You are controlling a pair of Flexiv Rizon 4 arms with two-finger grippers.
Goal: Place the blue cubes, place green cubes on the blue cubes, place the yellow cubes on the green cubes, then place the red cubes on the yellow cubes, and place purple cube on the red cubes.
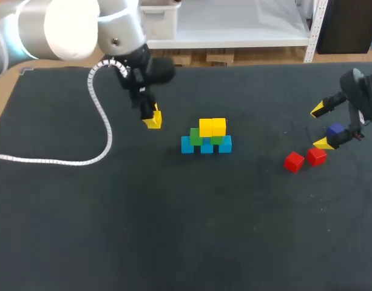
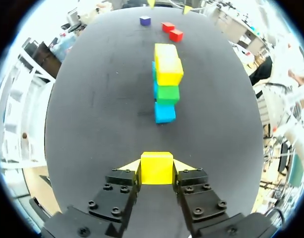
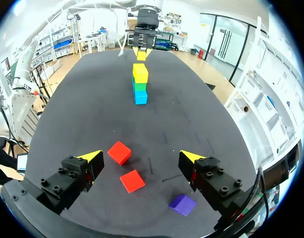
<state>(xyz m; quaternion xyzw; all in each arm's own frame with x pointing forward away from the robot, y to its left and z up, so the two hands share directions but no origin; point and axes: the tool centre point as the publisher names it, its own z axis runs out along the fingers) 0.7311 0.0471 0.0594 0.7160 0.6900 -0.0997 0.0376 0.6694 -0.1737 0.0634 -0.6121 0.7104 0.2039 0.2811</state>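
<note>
My left gripper (image 2: 156,171) gripped 1 yellow cube (image 1: 153,121) beside the stack (image 1: 206,138), likely bound for its yellow layer; my right gripper (image 1: 320,126) was spread wide over the purple cube (image 1: 336,128), near 2 red cubes (image 1: 294,161).

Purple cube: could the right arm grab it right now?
Probably yes. The purple cube lies alone under the open right gripper, nothing on it; the red cubes sit apart to one side.
</note>
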